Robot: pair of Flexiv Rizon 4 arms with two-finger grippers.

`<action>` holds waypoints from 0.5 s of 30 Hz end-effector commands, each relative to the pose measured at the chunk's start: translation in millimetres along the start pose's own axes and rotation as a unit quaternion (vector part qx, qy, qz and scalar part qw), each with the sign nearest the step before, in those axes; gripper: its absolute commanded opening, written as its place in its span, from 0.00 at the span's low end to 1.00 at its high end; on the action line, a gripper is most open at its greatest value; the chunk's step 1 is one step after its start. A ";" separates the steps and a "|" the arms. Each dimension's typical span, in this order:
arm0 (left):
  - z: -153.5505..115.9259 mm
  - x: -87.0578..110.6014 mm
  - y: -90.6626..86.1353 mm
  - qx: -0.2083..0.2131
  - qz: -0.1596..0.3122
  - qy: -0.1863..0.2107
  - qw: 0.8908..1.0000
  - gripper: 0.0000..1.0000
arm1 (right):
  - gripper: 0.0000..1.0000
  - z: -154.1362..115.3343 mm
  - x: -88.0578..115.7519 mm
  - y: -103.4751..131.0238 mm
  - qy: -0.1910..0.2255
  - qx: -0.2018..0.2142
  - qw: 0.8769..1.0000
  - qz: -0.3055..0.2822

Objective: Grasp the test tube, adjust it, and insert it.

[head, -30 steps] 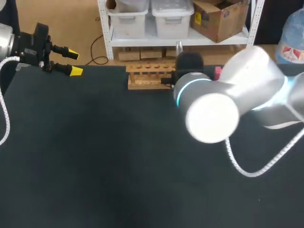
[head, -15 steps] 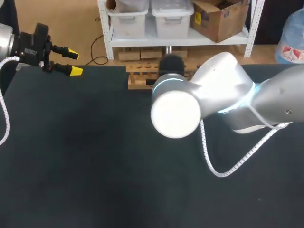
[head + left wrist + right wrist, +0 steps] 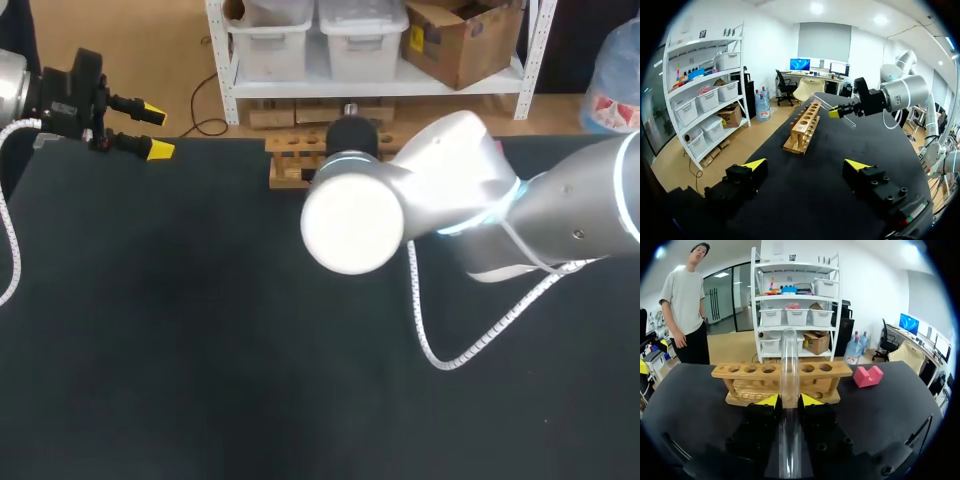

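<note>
Plainly, right claw (image 3: 789,400) clamps the test tube (image 3: 788,355) near wooden rack (image 3: 740,371).

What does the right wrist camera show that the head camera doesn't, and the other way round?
Right wrist only: the right end effector shut on the tube, with the rack just ahead. Head only: the right arm, whose body hides that grip. Both: the open left end effector, the wooden rack and the dark table.
</note>
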State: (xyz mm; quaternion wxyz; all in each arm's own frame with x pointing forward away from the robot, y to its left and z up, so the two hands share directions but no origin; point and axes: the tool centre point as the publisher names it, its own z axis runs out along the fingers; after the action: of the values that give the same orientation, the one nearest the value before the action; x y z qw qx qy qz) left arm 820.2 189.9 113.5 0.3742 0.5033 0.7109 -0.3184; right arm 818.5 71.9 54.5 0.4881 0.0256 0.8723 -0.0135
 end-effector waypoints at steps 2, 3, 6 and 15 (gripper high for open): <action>0.4 0.5 0.8 0.001 0.001 0.000 1.000 1.00 | 0.00 10.0 1.3 1.5 0.007 0.000 1.000 0.000; 0.4 0.5 0.8 0.001 0.001 0.000 1.000 1.00 | 0.00 11.1 1.8 1.5 0.008 0.000 1.000 0.000; 0.4 0.5 0.8 0.001 0.001 0.000 1.000 1.00 | 0.00 14.3 3.7 1.9 0.015 -0.002 1.000 0.000; 0.4 0.5 0.8 0.001 0.001 0.000 1.000 1.00 | 0.00 18.3 6.0 1.3 0.036 -0.002 0.999 0.001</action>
State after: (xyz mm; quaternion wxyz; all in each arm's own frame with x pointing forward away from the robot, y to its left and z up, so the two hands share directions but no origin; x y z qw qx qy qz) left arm 820.2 189.9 113.5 0.3742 0.5033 0.7109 -0.3184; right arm 828.9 73.5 39.0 0.4617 0.0274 0.8865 -0.0099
